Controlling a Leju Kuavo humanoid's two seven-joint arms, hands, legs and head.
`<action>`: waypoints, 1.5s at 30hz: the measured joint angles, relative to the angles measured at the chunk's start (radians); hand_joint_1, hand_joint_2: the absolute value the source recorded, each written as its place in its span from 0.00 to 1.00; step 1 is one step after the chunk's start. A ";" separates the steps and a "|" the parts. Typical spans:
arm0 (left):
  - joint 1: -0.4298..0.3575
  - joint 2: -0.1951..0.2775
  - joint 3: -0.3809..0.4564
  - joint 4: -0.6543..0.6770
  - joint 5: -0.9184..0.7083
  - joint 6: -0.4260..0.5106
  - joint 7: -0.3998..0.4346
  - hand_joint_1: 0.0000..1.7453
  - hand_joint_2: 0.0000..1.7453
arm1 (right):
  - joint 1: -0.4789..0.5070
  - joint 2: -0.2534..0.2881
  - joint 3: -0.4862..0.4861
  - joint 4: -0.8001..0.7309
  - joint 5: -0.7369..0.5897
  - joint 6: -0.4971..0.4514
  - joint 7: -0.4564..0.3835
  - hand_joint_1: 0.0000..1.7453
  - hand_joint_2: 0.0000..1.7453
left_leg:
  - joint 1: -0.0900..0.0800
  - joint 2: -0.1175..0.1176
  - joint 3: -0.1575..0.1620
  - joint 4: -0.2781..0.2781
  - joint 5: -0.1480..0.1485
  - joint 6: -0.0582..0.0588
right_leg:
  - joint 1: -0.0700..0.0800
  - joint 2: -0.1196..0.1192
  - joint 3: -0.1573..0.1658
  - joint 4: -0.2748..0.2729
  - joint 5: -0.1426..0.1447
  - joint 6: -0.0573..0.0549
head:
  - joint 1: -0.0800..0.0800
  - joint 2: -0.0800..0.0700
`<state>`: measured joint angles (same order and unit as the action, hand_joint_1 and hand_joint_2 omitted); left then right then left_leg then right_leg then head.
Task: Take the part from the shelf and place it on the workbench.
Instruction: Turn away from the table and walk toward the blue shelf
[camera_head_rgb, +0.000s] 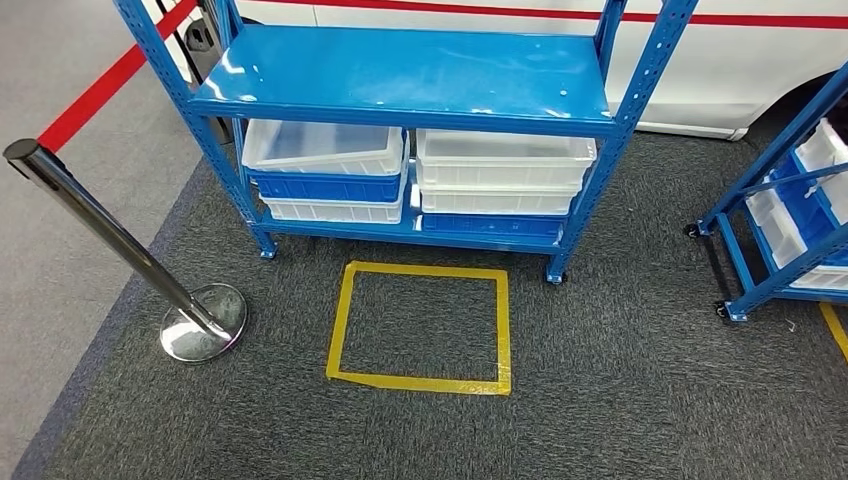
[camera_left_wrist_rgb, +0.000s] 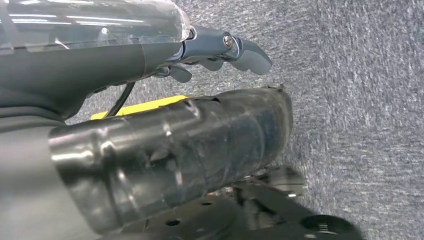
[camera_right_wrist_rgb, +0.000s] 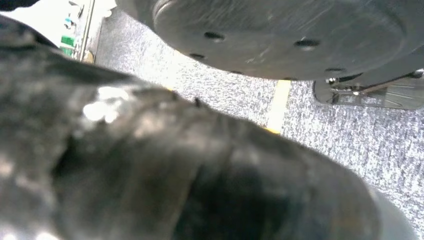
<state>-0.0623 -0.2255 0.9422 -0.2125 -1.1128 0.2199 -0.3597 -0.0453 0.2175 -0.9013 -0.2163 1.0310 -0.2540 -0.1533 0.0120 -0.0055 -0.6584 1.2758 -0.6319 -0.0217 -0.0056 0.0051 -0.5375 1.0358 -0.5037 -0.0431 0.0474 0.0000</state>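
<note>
No readable writing, brand or label appears on any item.

The shelf (camera_head_rgb: 400, 75) is a blue steel rack on castors, standing on grey carpet (camera_head_rgb: 620, 380). Its upper deck is bare and glossy. On the lower deck stand two stacks of bins, side by side with a narrow gap between them. The left stack has a white bin (camera_head_rgb: 322, 146) on top, tilted slightly, a blue bin (camera_head_rgb: 325, 186) beneath it and another white bin at the bottom. The right stack has white bins (camera_head_rgb: 503, 170) above a blue bin (camera_head_rgb: 490, 224). The contents of the bins cannot be determined, and the part cannot be made out in them.

A rectangle of yellow tape (camera_head_rgb: 420, 328) marks the carpet directly in front of the shelf. A chrome stanchion (camera_head_rgb: 120, 250) with a round base stands to the left, near the carpet edge. A second blue rack (camera_head_rgb: 790, 210) holding white and blue bins stands to the right, well apart.

The left hand (camera_left_wrist_rgb: 220, 52) hangs over the carpet with fingers loosely extended, holding nothing. The state of the right hand cannot be determined.
</note>
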 joint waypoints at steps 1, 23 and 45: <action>0.001 0.000 0.000 0.000 0.000 0.000 0.000 0.00 0.00 | 0.001 0.000 0.000 0.000 0.000 0.000 0.001 0.00 0.00 | 0.000 0.000 0.004 -0.042 0.030 0.000 | 0.000 0.001 0.013 0.000 -0.009 0.001 | 0.000 0.000; -0.001 -0.003 0.002 0.000 -0.004 -0.001 -0.001 0.00 0.00 | -0.002 -0.003 -0.001 0.002 -0.001 0.029 0.010 0.00 0.00 | -0.003 0.000 0.151 -0.240 0.112 0.021 | 0.000 -0.003 -0.058 0.021 0.025 0.027 | 0.001 0.000; -0.004 -0.004 0.003 0.000 -0.007 0.018 0.009 0.00 0.00 | -0.009 -0.004 -0.005 0.002 -0.001 0.063 0.018 0.00 0.00 | -0.001 0.004 0.103 -0.257 0.157 0.063 | -0.002 -0.004 -0.112 0.271 -0.149 0.060 | -0.001 0.000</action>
<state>-0.0659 -0.2293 0.9453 -0.2125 -1.1199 0.2376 -0.3507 -0.0546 0.2135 -0.9066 -0.2140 1.0296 -0.1911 -0.1355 0.0107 -0.0011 -0.5557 1.0185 -0.4749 0.0411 -0.0072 0.0012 -0.6493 1.3067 -0.6524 0.0171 0.0464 0.0000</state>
